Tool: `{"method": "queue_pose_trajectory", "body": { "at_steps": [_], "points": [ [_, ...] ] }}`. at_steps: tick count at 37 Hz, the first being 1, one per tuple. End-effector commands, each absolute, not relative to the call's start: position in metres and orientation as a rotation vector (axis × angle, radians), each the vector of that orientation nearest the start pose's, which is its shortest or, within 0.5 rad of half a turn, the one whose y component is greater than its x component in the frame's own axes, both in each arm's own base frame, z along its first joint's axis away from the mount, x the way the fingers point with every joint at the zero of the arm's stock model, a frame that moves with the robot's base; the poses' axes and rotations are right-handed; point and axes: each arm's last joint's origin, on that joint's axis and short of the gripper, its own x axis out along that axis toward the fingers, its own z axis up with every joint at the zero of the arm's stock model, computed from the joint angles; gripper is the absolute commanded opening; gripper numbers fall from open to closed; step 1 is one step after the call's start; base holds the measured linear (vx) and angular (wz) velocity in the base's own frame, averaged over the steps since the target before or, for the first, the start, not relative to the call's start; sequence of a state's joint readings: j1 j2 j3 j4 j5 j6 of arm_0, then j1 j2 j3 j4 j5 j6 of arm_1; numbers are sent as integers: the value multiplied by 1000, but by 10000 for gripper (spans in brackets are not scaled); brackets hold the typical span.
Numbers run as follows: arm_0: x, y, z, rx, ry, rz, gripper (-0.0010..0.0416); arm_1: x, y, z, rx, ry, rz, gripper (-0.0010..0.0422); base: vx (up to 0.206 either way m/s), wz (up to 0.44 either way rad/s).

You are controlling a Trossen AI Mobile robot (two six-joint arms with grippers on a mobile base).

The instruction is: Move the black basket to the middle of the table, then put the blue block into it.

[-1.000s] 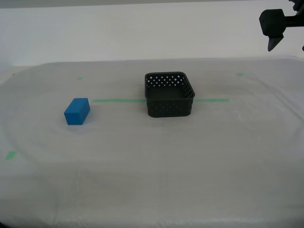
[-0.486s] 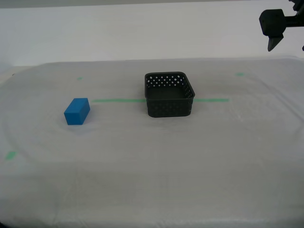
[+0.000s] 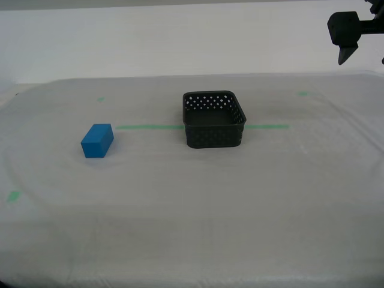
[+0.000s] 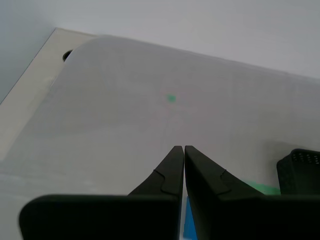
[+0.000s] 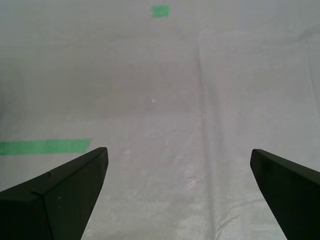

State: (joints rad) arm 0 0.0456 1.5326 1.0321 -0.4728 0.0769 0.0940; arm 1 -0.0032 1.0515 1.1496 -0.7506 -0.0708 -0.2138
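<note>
Black basket (image 3: 213, 119) sits empty, blue block (image 3: 97, 140) well apart; first gripper's (image 5: 177, 165) jaws wide, second gripper's (image 4: 184, 149) closed.

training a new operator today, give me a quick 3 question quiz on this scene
1. True or false: the small bright-blue rectangular block lies inside the shallow perforated black plastic basket.
2. In the wrist views, which gripper has its jaws spread wide? A) my first gripper B) my second gripper
3. Fill in: the basket sits on a thin strip of ____ tape on the white-grey cloth table.

Key
1. False: the block rests on the cloth, apart from the basket, toward the exterior view's left.
2. A: my second gripper's jaws are closed together, empty.
3. Green.
</note>
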Motion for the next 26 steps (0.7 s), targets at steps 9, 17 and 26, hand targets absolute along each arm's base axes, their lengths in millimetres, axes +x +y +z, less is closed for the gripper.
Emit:
{"method": "queue_pose_trajectory", "body": {
  "at_steps": [9,17,26],
  "points": [
    [308,12,223,28,966,-78,399,197,2,365,-195,925,184,0,0,0],
    [308,12,223,27,966,-78,399,213,1,355,-165,1084,173,0,0,0],
    [308,12,223,27,966,-77,399,229,-2,352,-192,1146,86,0,0,0]
  ]
}}
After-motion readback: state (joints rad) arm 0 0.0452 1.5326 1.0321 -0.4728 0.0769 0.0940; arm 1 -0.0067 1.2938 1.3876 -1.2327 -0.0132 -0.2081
